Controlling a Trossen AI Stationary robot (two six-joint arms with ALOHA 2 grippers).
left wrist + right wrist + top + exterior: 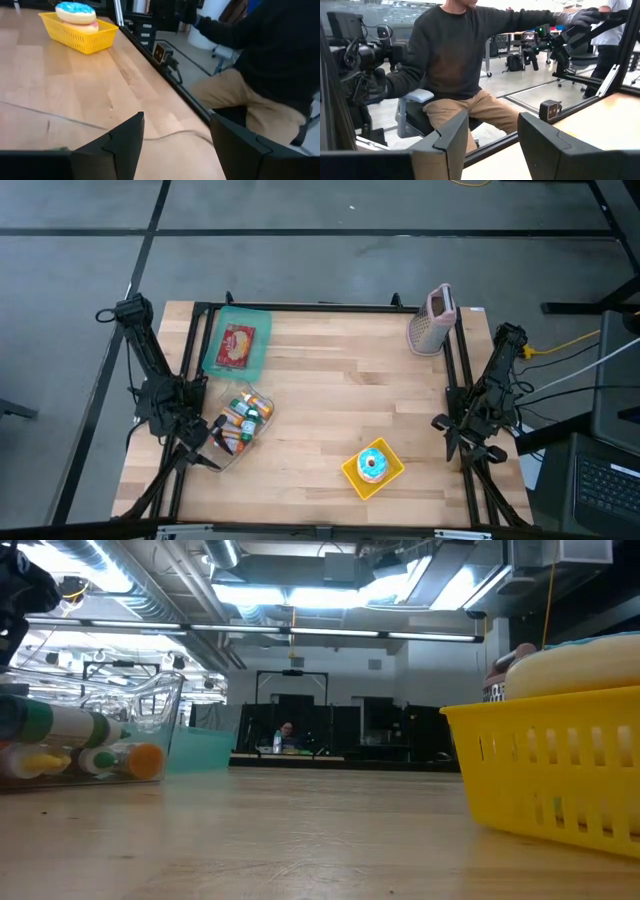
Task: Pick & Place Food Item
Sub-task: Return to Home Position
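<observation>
A donut with blue icing (pixel 372 464) lies in a yellow basket (pixel 352 476) near the table's front edge, also in the left wrist view (pixel 76 14). A red food packet (pixel 236 346) lies in a teal tray (pixel 256 358) at the far left. My left gripper (pixel 175 131) hangs open by the table's left edge (pixel 203 452), beside a clear bin (pixel 262 406), its fingers holding nothing. My right gripper (pixel 492 126) waits open at the right edge (pixel 468 446), pointing off the table.
The clear bin holds several small bottles (pixel 85 730). A pink and white grater-like basket (pixel 432 320) stands at the far right corner. A black frame rail (pixel 330 307) runs along the table's edges. A seated person (pixel 455 60) is just beyond the near edge.
</observation>
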